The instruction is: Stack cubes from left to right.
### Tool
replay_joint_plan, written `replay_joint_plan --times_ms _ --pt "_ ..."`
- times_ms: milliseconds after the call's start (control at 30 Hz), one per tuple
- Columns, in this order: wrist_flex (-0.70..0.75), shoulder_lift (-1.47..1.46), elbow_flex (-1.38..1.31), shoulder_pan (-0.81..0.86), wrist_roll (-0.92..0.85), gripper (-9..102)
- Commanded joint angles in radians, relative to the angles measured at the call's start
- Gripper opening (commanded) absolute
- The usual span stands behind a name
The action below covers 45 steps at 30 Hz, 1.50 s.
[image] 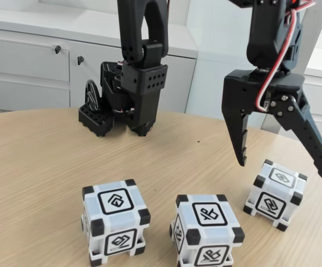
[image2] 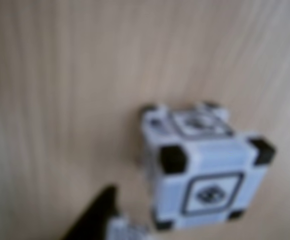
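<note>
Three white cubes with black corners stand apart on the wooden table in the fixed view: a left cube [image: 115, 221], a middle cube [image: 206, 229] and a right cube [image: 276, 194]. My black gripper [image: 282, 170] hangs open just above and a little behind the right cube, its fingers spread wide with nothing between them. The blurred wrist view looks down on one cube [image2: 205, 167], with a dark fingertip [image2: 97, 212] at the bottom edge, to the cube's left.
A second black arm base [image: 127, 92] stands at the back of the table. White cabinets [image: 33, 67] run behind it. Bare tabletop [image: 33, 167] lies to the left of the cubes.
</note>
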Motion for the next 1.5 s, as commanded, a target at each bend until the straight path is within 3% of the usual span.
replay_joint_plan --times_ms 0,667,1467 --pt "-0.011 0.003 -0.041 0.011 0.023 40" --pt "-0.009 -0.198 -0.176 0.012 0.052 39" --pt "0.005 -0.219 -0.178 0.011 0.075 21"
